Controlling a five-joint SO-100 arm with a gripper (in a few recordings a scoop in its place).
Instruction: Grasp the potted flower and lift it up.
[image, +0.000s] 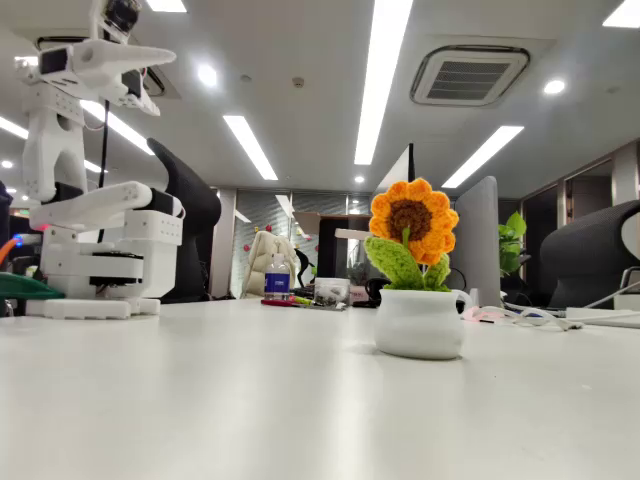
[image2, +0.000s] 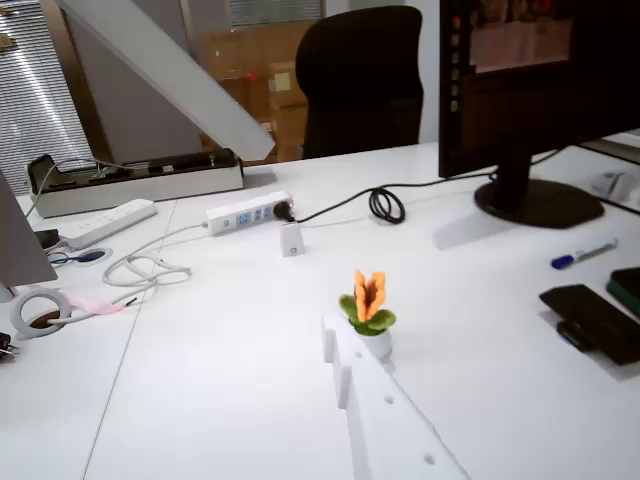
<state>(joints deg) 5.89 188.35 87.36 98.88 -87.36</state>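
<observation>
Nothing is done yet: the flower (image2: 369, 315) stands untouched on the tabletop (image2: 230, 390), at twelve o'clock beyond the claw (image2: 290, 240), which hangs wide open, empty, well apart. Approach, grasp and lift remain.

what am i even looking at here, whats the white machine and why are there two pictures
The white machine at the left of the fixed view is a small robot arm standing folded on a white table. That picture comes from a camera set low at table height. The other comes from a camera riding on the arm's wrist, looking down over the table; the white bars at the top and bottom are parts of its tool.

On the table stands a potted flower, a crocheted sunflower in a white pot, plus a power strip, cables, a monitor and a pen. The tool holds nothing; it is well away from the flower.
</observation>
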